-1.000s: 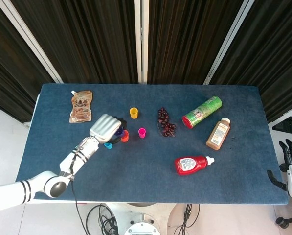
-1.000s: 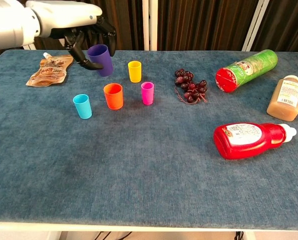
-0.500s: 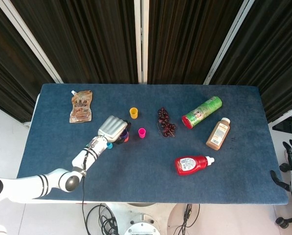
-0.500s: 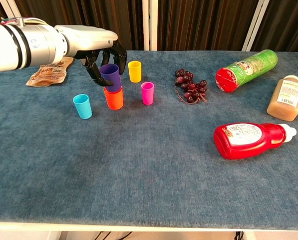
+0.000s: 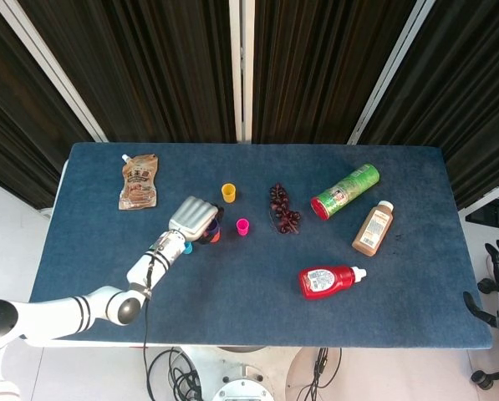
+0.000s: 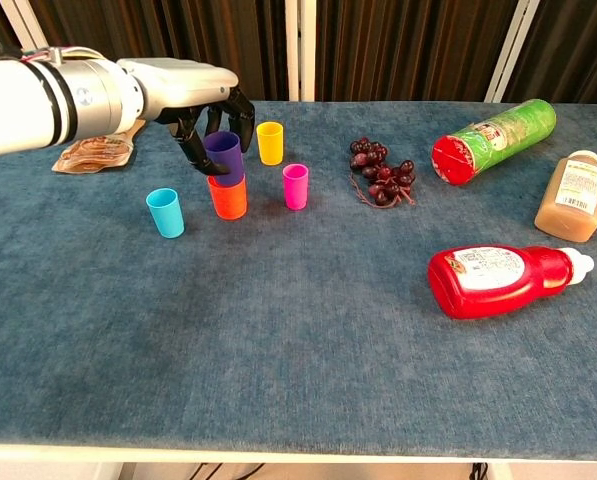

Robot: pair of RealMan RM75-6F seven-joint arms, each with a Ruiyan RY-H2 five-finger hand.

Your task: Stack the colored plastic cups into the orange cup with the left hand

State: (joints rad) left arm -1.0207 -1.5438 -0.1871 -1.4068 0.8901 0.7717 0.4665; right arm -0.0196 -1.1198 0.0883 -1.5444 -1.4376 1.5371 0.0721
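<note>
While reaching palm-down, left hand [image 6: 193, 95] grips purple cup [image 6: 224, 157] w/ base in orange cup [image 6: 228, 197].

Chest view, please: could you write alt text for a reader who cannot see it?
The robot's left hand lowers a purple cup into an orange cup on a blue table. Blue, yellow and pink cups stand nearby.

Smooth, slightly glossy plastic on the purple cup [image 6: 224, 157], orange cup [image 6: 228, 196], blue cup [image 6: 165, 212], yellow cup [image 6: 270, 143] and pink cup [image 6: 295, 186]. Matt, napped blue cloth over the table [image 6: 278, 330]. Shiny red plastic on the ketchup bottle [image 6: 503, 281]; glossy white shell and dark fingers [image 6: 190, 148] on the left hand [image 6: 183, 95]; crinkled glossy foil on the brown pouch [image 5: 138, 181].
</note>
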